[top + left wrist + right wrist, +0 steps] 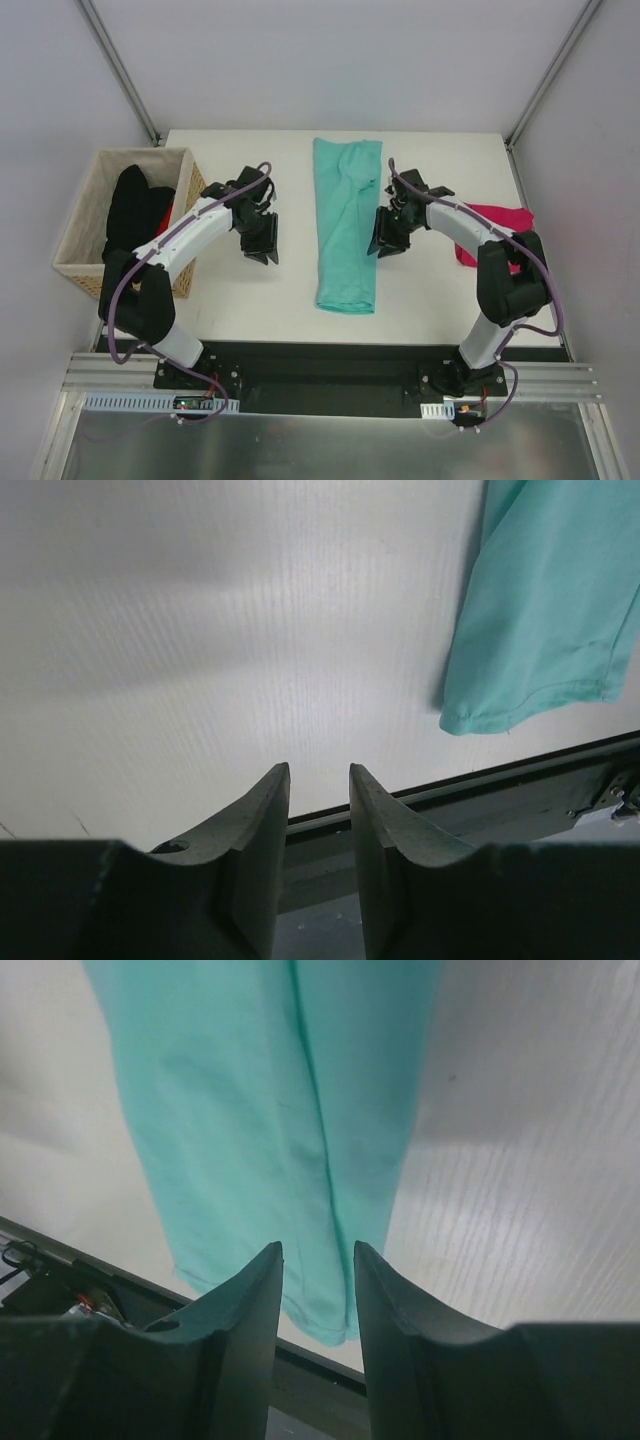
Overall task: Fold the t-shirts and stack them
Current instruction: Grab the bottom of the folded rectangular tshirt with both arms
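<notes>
A teal-green t-shirt [347,225] lies folded lengthwise as a long strip down the middle of the white table [250,300]. My left gripper [265,252] hovers to its left, open and empty; in the left wrist view the gripper [320,770] faces bare table, with the teal t-shirt's hem [545,600] off to the right. On the strip's right edge, my right gripper [386,243] stands open with nothing held. The right wrist view shows this gripper [318,1248] above the teal t-shirt [260,1110]. A magenta-pink t-shirt [497,222] lies folded at the right, partly under the right arm. Black and red t-shirts [132,208] lie in the basket.
A tan woven basket [82,210] stands at the table's left edge, close beside the left arm. A black rail [320,355] runs along the near edge of the table. Grey walls and slanted frame posts enclose the back and sides.
</notes>
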Tool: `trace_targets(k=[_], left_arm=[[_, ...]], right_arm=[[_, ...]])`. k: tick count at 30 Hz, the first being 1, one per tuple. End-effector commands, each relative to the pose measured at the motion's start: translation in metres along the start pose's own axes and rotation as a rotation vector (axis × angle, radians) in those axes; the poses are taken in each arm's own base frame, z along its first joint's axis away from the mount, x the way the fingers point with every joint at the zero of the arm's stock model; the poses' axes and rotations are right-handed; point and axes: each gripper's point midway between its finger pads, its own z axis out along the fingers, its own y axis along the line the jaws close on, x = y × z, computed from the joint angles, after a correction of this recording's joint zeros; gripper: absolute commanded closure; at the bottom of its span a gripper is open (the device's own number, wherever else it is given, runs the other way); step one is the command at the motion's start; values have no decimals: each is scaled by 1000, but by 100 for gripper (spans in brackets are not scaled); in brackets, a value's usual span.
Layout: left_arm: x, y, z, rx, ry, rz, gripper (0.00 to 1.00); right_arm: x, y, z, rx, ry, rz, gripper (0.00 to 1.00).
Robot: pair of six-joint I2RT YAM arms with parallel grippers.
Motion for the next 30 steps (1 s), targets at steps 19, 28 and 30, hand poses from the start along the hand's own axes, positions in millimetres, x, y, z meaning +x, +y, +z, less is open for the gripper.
trace_targets(k=[19, 28, 30], left_arm=[[25, -65, 53, -37, 115, 126, 71], [49, -65, 69, -67, 165, 144, 71], [52, -68, 69, -65, 169, 140, 70]], right_arm=[[82, -53, -14, 121, -54, 19, 34], [107, -54, -14, 114, -19, 18, 34], [107, -52, -15, 107, -14, 13, 34]])
